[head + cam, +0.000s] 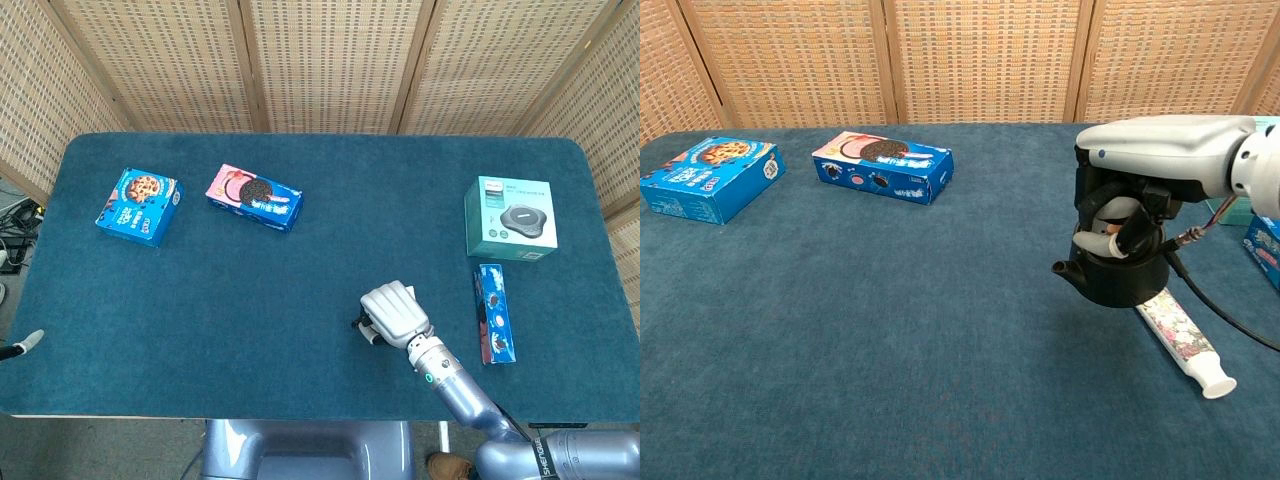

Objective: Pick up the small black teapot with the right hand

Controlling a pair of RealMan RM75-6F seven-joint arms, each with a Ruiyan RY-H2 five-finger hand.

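Teapot (1120, 279) held from above by right hand (1127, 215), fingers curled round its top. Looks just clear of table (890, 330), beside tube (1181, 341). Grasp done; lift barely begun.

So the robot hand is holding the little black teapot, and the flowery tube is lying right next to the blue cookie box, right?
Not quite. The right robot hand does hold the little black teapot, but the flowery tube lies right beside the teapot, not next to the blue cookie box, which sits far off at the table's other side. The chest view shows it.
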